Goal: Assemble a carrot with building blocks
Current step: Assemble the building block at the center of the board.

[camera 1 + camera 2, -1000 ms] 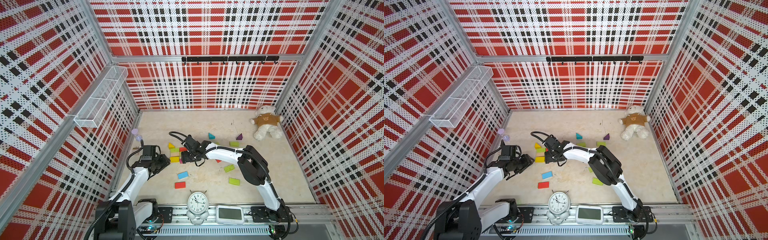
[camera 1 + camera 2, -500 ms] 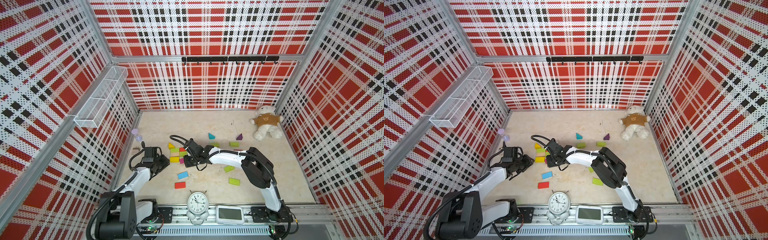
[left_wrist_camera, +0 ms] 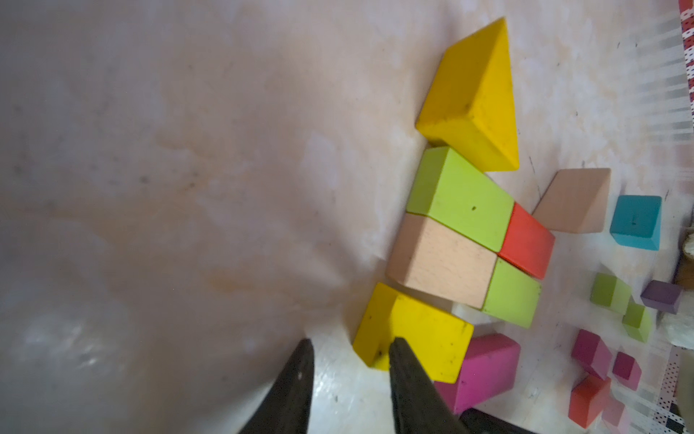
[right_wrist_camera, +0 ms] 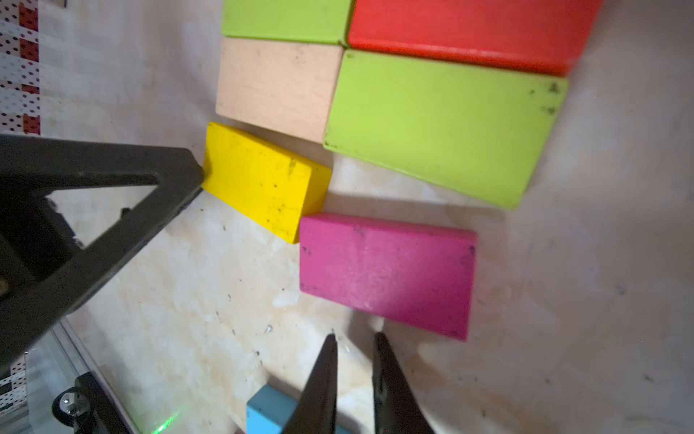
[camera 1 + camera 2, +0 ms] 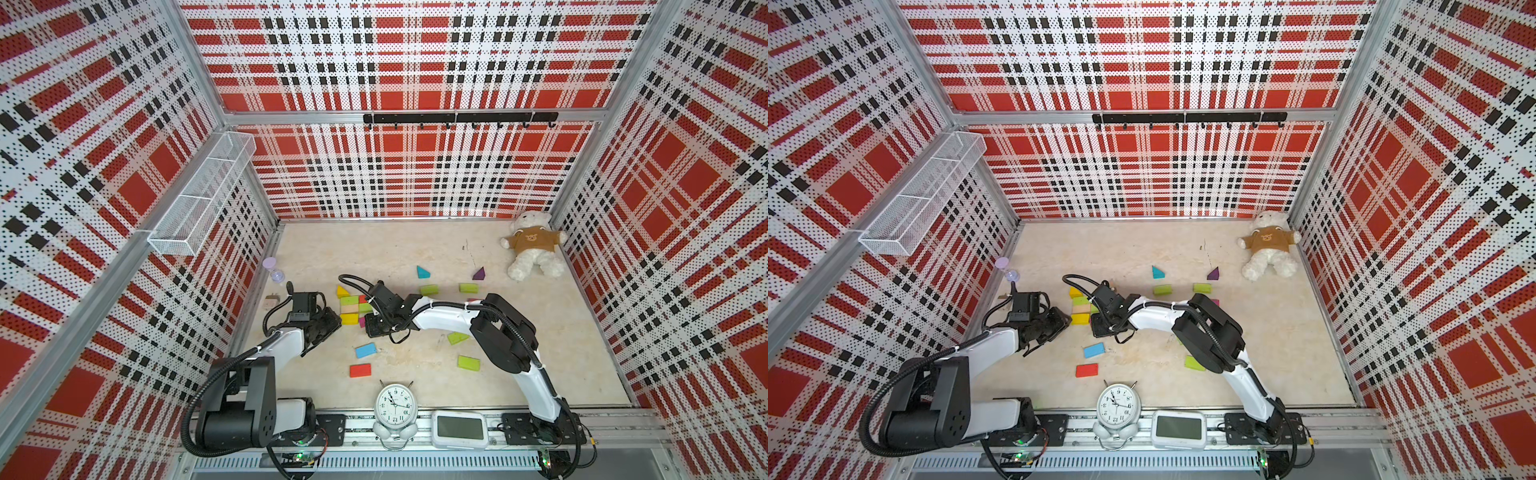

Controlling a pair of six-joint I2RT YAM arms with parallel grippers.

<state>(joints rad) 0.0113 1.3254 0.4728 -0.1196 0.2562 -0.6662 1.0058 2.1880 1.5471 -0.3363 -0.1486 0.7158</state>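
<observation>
The building blocks form a flat cluster [image 5: 351, 307] left of centre in both top views. It has a yellow wedge [image 3: 477, 101], two lime blocks [image 3: 462, 195], a tan one [image 3: 443, 259] and a red one [image 3: 527, 240]. A yellow block [image 4: 263, 180] and a magenta block [image 4: 386, 270] lie askew at its near edge. My left gripper [image 3: 353, 342] is open and empty, with one finger [image 4: 112, 195] touching the yellow block's end. My right gripper [image 4: 355, 335] is shut on nothing, just short of the magenta block and behind a blue block [image 4: 266, 413].
Loose blocks lie around: blue [image 5: 365, 350], red [image 5: 360, 370], lime [image 5: 468, 363], a teal wedge [image 5: 423, 272], a purple wedge [image 5: 479, 273]. An alarm clock [image 5: 393, 401] and a white display [image 5: 459, 428] stand at the front. A teddy bear [image 5: 534, 249] sits back right, an hourglass [image 5: 274, 270] by the left wall.
My right gripper has shut and drawn back from the cluster toward the front, leaving the magenta block on the floor. My left gripper has narrowed and edged up to the yellow block.
</observation>
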